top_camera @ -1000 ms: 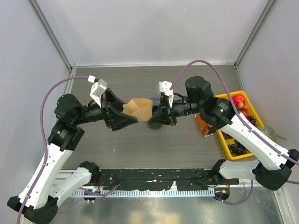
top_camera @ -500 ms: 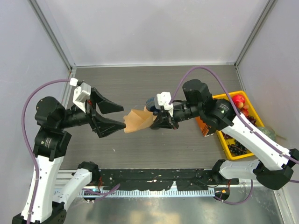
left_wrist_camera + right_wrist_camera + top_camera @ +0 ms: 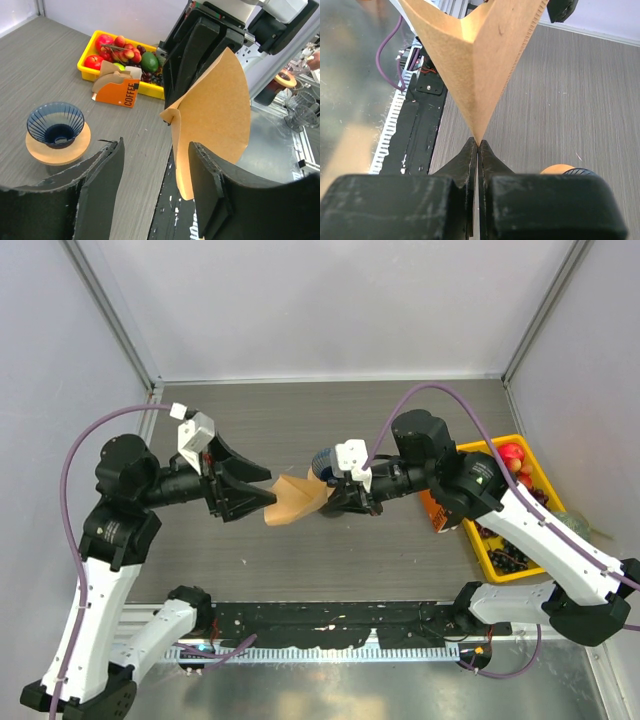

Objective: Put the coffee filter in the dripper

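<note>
The tan coffee filter (image 3: 293,502) hangs in the air between the two arms, puffed partly open. My right gripper (image 3: 331,502) is shut on its pointed end, which the right wrist view shows pinched between the fingertips (image 3: 478,146) with the filter (image 3: 475,60) fanning away. My left gripper (image 3: 270,488) is open and straddles the filter's wide edge. In the left wrist view the filter (image 3: 215,110) hangs just inside the right finger (image 3: 215,200). The blue ribbed dripper (image 3: 55,122) on its wooden ring sits on the table, half hidden behind the right gripper in the top view (image 3: 321,458).
An orange cardboard coffee box (image 3: 119,90) lies beside a yellow tray (image 3: 89,47) of fruit at the table's right side. In the top view the tray (image 3: 478,546) lies under my right arm. The black base rail (image 3: 330,620) runs along the near edge.
My left gripper pulled away to the left and opened wide. It has now come back to the filter's edge with its jaws narrower. The right gripper keeps its hold and has barely moved.
</note>
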Available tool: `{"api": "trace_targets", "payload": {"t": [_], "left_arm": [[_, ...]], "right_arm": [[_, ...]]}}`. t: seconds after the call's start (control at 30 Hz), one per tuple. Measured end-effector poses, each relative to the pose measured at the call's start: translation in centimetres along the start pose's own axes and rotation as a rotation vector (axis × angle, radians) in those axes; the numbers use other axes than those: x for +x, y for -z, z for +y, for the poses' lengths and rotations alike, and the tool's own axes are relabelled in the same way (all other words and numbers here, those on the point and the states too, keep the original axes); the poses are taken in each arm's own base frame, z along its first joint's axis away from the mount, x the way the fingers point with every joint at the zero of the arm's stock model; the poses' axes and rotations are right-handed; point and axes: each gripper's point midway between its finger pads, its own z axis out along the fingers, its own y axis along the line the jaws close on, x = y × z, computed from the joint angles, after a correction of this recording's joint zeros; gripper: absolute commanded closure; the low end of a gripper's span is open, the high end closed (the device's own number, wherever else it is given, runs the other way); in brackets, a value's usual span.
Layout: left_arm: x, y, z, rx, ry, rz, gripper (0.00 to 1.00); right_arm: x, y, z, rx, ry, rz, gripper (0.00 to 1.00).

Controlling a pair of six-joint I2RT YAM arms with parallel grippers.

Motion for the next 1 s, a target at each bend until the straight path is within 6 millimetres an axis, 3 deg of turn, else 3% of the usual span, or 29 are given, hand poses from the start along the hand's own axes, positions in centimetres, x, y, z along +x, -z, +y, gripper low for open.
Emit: {"api": "trace_targets", "payload": {"t": [0.17,0.2,0.27,0.33,0.37,0.4,0.43,0.5,0.63,0.73,0.83,1.0], "left_arm": [[0.5,-0.7,-0.1,0.021,0.001,0.021,0.58],[0.5,-0.8,0.0,0.021,0.004,0.023,0.67],[0.7,-1.1,0.1,0.026,0.017,0.030,1.00],[0.8,-1.4,0.5,0.025,0.046,0.038,1.00],[0.9,-1.6,0.7,0.027,0.057,0.043,1.00],[0.9,-1.7,0.9,0.028,0.070,0.046,1.00],[0.9,-1.8,1.0,0.028,0.082,0.046,1.00],[1.0,-2.2,1.5,0.024,0.118,0.053,1.00],[1.0,-3.0,3.3,-0.032,0.183,0.086,1.00],[-0.2,-3.5,4.9,-0.096,0.199,0.098,1.00],[-0.8,-4.1,6.4,-0.156,0.214,0.120,1.00],[0.2,-6.3,9.8,-0.235,0.276,0.218,1.00]], "right_arm": [[-0.1,-0.1,-0.5,0.028,0.011,0.004,0.95],[-0.1,-0.1,-0.7,0.036,0.015,0.003,0.95],[-0.2,-0.2,-1.0,0.053,0.025,-0.002,0.95],[0.0,-0.2,-1.3,0.068,0.029,0.000,0.93],[0.2,-0.3,-1.4,0.076,0.026,0.005,0.86],[0.4,-0.3,-1.5,0.084,0.023,0.011,0.75],[0.6,-0.3,-1.7,0.094,0.017,0.015,0.49],[0.9,-0.1,-2.0,0.119,-0.004,0.028,0.28],[2.4,1.6,-3.3,0.181,-0.070,0.086,0.16],[5.0,5.4,-6.2,0.309,-0.190,0.146,0.10],[7.1,8.6,-7.7,0.423,-0.289,0.193,0.09],[7.5,10.4,-7.6,0.505,-0.359,0.207,0.06]]}}
